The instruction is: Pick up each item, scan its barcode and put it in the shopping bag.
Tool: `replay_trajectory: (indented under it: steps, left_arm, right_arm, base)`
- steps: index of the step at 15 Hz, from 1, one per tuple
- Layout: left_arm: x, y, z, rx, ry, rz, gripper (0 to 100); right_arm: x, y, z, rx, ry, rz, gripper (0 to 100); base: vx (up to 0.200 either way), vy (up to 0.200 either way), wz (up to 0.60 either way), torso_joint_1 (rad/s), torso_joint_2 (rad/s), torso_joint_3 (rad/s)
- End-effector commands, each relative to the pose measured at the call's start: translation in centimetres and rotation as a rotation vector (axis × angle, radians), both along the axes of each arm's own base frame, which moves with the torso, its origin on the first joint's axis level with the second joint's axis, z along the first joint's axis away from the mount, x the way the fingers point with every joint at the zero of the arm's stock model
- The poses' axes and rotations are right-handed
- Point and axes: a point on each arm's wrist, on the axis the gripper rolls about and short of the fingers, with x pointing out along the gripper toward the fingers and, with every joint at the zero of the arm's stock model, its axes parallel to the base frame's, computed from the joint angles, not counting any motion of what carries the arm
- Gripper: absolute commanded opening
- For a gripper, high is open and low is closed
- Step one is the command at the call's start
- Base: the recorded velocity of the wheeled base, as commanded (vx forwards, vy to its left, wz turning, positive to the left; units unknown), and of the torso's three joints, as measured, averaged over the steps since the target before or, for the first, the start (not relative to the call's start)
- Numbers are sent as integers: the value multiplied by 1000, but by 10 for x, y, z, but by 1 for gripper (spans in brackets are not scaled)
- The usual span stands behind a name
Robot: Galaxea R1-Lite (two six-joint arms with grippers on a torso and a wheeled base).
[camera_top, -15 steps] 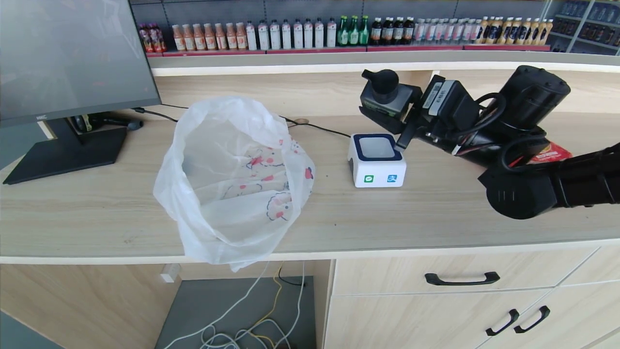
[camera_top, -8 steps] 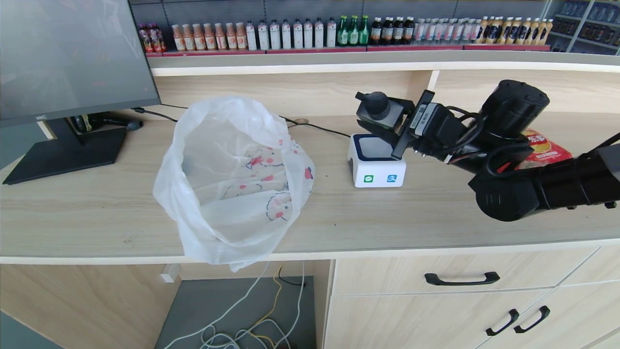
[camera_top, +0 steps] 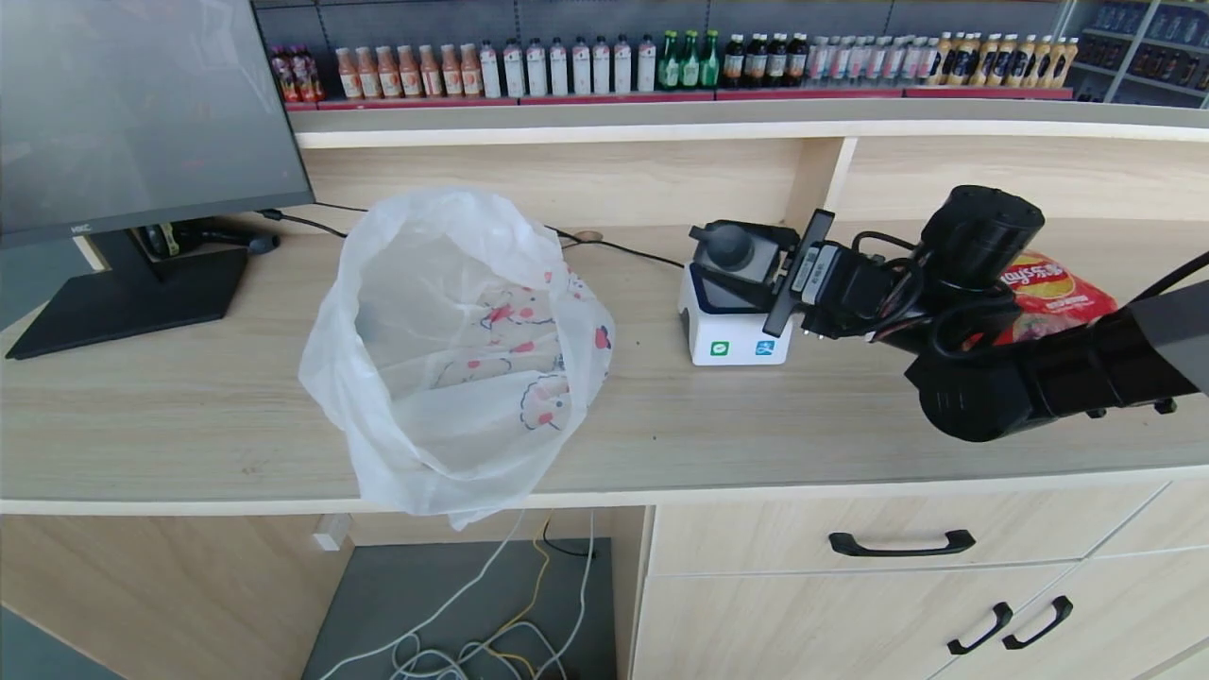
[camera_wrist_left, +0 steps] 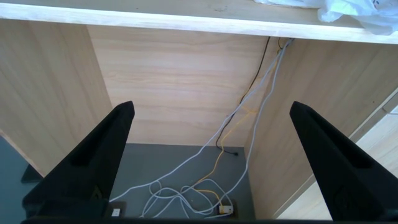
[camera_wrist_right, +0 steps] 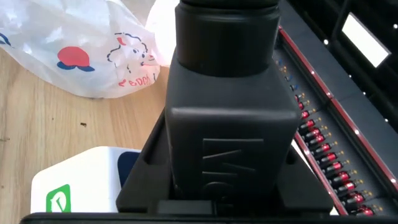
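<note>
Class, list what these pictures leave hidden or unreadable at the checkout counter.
- Barcode on the bottle: head and right wrist views show no side bearing it.
- Window of the scanner: head view, partly covered by the bottle.
- The snack bag: head view, partly behind the right arm.

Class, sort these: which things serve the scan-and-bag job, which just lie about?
Job: dark square plastic bottle, right gripper, white cube-shaped scanner, translucent white plastic shopping bag, red snack packet.
Lying about: black flat monitor, thin black cable, shelved drink bottles.
</note>
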Motion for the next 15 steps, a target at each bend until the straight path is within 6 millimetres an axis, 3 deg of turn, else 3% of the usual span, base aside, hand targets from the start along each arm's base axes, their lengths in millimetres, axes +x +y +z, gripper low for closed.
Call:
replay_trajectory:
  steps: [1,6,15]
  left_arm:
    - [0,0,0,1,0,1,100]
    - [0,0,0,0,0,-1,100]
    - [0,0,0,0,0,1,100]
  right_arm:
    - [5,0,-8,-8,15,-4,0]
    - [11,2,-18,-15,41,-5,0]
    - [13,0,-17,-14,42,-10,0]
  base:
    - [0,0,0,0,0,0]
    - [0,0,0,0,0,0]
    - [0,0,0,0,0,0]
